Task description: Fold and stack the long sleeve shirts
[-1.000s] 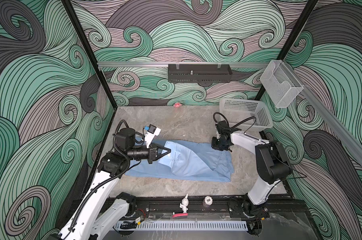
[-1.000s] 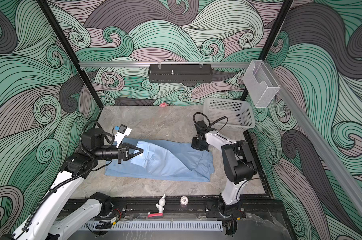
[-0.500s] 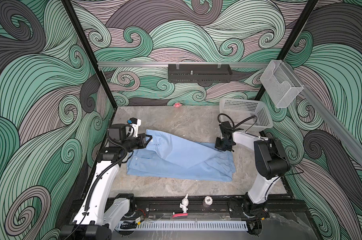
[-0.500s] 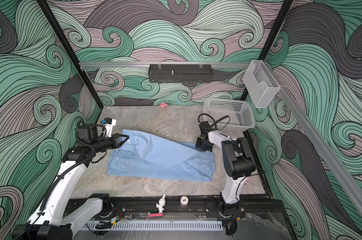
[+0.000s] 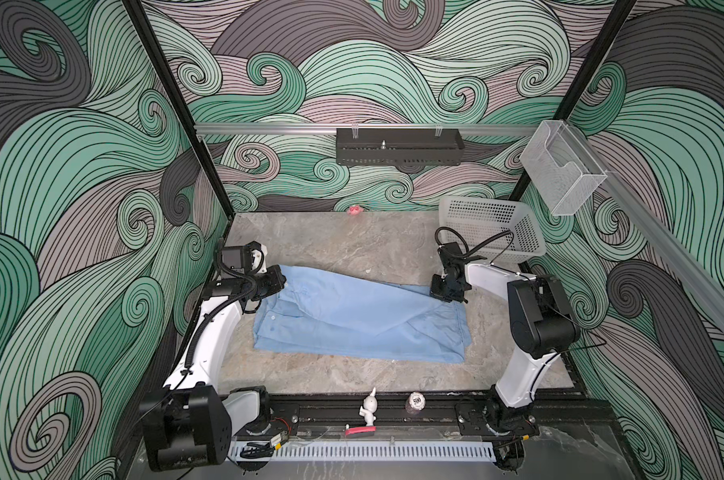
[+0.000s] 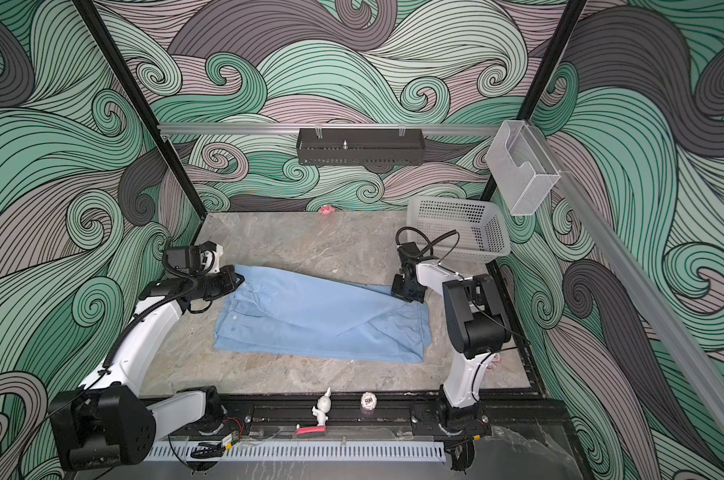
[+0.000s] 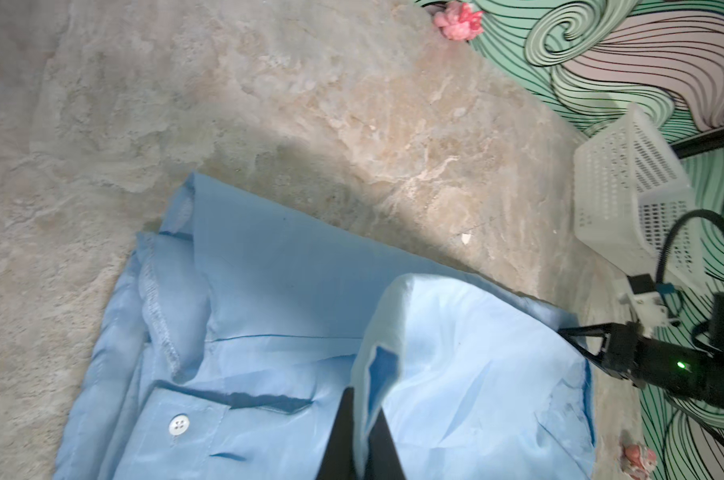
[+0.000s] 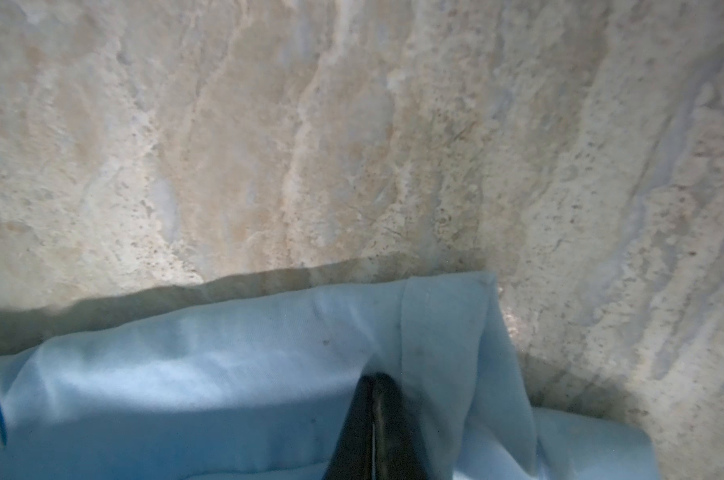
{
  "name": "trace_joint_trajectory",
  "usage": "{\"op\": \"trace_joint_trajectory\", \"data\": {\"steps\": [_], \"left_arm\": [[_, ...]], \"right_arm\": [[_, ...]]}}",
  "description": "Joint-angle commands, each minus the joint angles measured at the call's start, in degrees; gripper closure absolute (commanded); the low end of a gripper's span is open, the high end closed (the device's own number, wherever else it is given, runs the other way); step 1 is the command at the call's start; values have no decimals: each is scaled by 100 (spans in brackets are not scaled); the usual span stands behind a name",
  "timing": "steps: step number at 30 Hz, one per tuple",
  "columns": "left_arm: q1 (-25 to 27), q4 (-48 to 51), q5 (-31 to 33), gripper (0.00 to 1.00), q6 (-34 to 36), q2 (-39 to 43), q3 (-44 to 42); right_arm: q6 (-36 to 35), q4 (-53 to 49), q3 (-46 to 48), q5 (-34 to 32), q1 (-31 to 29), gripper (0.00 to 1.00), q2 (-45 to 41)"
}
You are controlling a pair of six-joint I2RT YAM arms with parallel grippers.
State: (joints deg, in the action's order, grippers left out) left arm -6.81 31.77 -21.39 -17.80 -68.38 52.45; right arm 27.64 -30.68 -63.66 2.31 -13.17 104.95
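On my feed the marbled grey tabletop (image 5: 352, 245) carries a white perforated basket (image 5: 528, 239) in its far right corner. A small pink lump (image 5: 355, 210) sits at the foot of the back wall. Above it a black tray (image 5: 399, 147) hangs from the rail, and a clear plastic holder (image 5: 561, 170) hangs on the right. On the front frame I see a white figurine (image 5: 368, 409), a round piece marked 500 (image 5: 416, 401) and a red strip (image 5: 360, 431).

Left arm (image 5: 214, 332) and right arm (image 5: 534, 324) — white shells, black joint housings, looping black cables (image 7: 705, 212). The right gripper (image 7: 567, 336) is black, with one green light (image 7: 680, 365).
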Motion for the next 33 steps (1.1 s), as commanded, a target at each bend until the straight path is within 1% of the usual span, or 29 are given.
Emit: {"op": "trace_joint_trajectory", "data": {"steps": [1,4,7,12,13,16,21,26,28,30,31,33], "left_arm": [[-152,415,320,100,17,-273,262],[-180,612,306,100,77,-644,494],[-180,519,223,100,52,-938,650],[-180,462,552,100,-30,-1274,882],[-180,474,642,100,-30,-1483,921],[-180,462,807,100,-65,-1709,1045],[-180,582,1193,100,-79,-2086,1145],[-172,781,1286,100,-57,-2365,1248],[-172,792,1291,100,-57,-2358,1242],[-172,815,1345,100,-44,-2346,1250],[-172,851,1363,100,-32,-2347,1272],[-172,915,1370,100,-30,-2363,1290]], "right_arm": [[75,-258,-98,-187,38,93,137],[66,-355,-180,-212,42,93,106],[57,-392,-191,-226,33,93,83],[42,-397,-166,-236,24,93,167],[47,-395,-156,-237,21,93,192],[33,-395,-180,-268,16,93,245],[-22,-479,-314,-475,5,94,281],[-22,-492,-401,-470,-26,94,273],[-22,-508,-448,-424,-39,93,259],[-30,-514,-480,-395,-61,88,205],[-30,-515,-494,-410,-87,82,144],[-22,-541,-515,-440,-111,74,-12]]}}
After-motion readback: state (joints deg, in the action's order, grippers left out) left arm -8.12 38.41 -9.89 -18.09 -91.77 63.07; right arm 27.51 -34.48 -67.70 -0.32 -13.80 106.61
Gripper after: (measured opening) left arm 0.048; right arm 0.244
